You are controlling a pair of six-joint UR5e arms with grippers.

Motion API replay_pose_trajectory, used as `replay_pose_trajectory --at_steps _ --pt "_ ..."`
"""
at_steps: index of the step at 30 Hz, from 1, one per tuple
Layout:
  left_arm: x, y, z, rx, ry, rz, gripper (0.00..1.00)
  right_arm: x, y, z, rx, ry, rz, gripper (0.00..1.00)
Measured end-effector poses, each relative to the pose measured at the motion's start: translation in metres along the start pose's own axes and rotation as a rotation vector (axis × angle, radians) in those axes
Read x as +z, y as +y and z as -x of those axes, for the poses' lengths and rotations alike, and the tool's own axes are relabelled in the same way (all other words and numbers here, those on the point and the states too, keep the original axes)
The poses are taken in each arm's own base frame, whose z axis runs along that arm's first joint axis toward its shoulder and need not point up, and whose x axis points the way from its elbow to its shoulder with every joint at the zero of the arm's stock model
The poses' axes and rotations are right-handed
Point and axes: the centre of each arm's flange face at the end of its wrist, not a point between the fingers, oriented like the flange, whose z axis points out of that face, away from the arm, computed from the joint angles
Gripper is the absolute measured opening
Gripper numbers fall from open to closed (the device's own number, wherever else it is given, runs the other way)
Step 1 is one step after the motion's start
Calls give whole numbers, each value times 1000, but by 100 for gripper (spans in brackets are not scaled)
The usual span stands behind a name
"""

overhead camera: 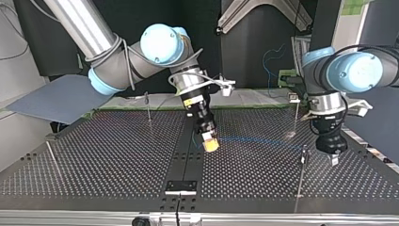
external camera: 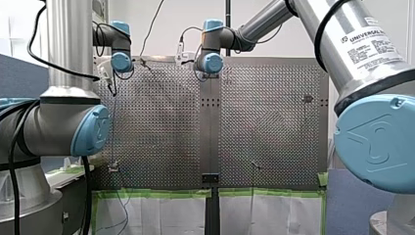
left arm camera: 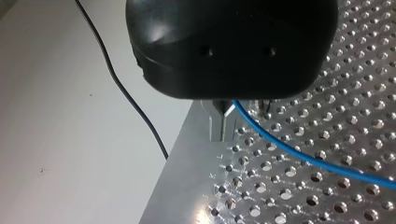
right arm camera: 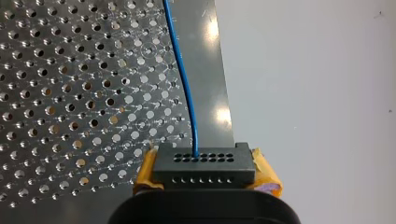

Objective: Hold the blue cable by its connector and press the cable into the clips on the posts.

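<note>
Jaws, right gripper: yellow pads closed on either side of a black connector and holding it (two rows of small holes face outward). The blue cable leaves one hole of the upper row and runs ahead along the smooth border of the table.

Jaws, left gripper: largely hidden under its black body. The tips that show come together to a point, nipped on the blue cable, which runs out from them across the perforated table. A black lead trails beside the table's edge.

Top view, near to far:
1. Bracket on the centre strip at the near edge.
2. Right-hand front post and left-hand front post, both thin and well apart.
3. Left gripper beside the right-hand front post, tips low over the table. Right gripper at the middle, tilted, pads over the centre strip. The cable shows as a faint blue line between the two grippers and passes near the top of the right-hand front post (seated in a clip or not: cannot tell).
4. Left-hand rear post and right-hand rear post.
5. Green tape along the far edge.
</note>
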Motion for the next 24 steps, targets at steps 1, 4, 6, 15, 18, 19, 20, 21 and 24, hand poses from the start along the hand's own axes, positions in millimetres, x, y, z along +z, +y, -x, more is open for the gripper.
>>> replay_pose_trajectory --at_steps 1,4,6,15,18,19,20,21,24 --pt "1 1 0 0 1 -1 0 0 1 0 0 0 1 0" --pt "4 2 -1 -5 1 -6 0 1 2 0 0 0 3 0" --pt "6 4 -1 -10 -2 -11 0 1 4 0 -1 0 5 0" --pt "26 6 -4 -39 -3 -34 0 5 15 1 -4 4 22 0" --pt "37 7 -8 -50 1 -37 0 6 20 0 -6 6 29 0" --pt "39 7 -9 -56 0 -39 0 7 22 0 -7 6 32 0" --pt "42 7 -10 -62 -2 -41 0 7 24 0 -7 7 34 0" --pt "44 7 -10 -72 -5 -43 0 8 26 0 -8 8 37 0" --pt "50 10 -13 -86 -5 -44 0 9 32 1 -10 8 46 0"
